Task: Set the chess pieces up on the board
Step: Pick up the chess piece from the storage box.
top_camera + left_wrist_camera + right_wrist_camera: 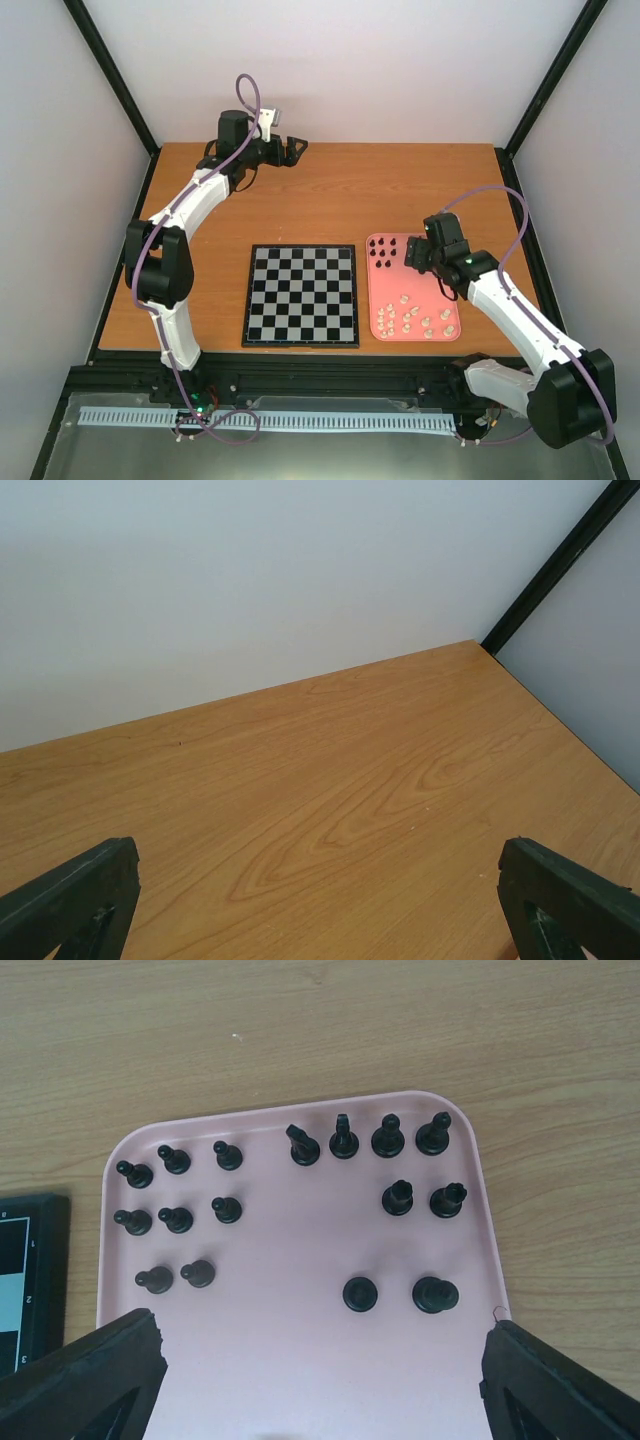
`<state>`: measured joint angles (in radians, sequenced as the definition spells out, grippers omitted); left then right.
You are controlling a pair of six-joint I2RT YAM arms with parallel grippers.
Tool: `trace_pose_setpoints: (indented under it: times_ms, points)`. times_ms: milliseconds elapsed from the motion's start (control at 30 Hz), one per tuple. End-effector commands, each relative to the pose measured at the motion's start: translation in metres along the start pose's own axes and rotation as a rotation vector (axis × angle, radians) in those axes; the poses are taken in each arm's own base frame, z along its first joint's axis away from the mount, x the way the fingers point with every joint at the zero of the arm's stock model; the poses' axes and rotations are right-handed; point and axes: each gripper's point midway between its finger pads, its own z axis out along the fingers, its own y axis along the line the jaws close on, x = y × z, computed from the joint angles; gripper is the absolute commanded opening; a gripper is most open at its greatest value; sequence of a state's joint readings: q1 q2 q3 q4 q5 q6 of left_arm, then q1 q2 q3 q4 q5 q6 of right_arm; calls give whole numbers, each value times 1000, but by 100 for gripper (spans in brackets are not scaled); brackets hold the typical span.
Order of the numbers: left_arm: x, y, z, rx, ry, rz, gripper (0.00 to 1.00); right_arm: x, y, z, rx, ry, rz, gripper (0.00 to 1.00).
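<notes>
Your left arm (190, 200) and right arm (520, 315): white shells, black joints | a purple cable (250, 100) trails along each | your right gripper (322, 1322): dark wedge-shaped fingers (90, 1370).

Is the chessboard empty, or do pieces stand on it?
Empty. In the top view every square of the chessboard is bare; the black pieces and the cream pieces all sit in the pink tray.
</notes>
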<state>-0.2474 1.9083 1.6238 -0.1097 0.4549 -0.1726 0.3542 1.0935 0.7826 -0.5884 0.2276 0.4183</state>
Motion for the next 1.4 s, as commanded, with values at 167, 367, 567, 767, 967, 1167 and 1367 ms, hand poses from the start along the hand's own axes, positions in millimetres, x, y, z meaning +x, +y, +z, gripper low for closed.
trace_pose_setpoints:
  times_ms: [167, 367, 567, 767, 967, 1167, 1367]
  points:
    - [-21, -10, -13, 2, -54, 29, 100, 2, -10, -4, 37, -28, 32, 100]
    - [-22, -9, -13, -8, -54, 32, 100, -2, -9, -8, 34, -37, 14, 100]
    - [-21, -7, -11, -9, -52, 29, 100, -1, -16, -1, 92, -18, 5, 98]
    - [-20, -6, -11, -17, -51, 34, 100, 4, -18, 20, 128, 39, -10, 82]
    - [-20, -3, -11, -31, -50, 39, 100, 4, -9, 32, 102, 63, -33, 61]
    - [-18, -3, -9, -27, -45, 34, 100, 9, -5, 42, 95, 93, -51, 44]
    - [-18, -1, -8, -36, -43, 38, 100, 16, -2, 56, 90, 130, -59, 40]
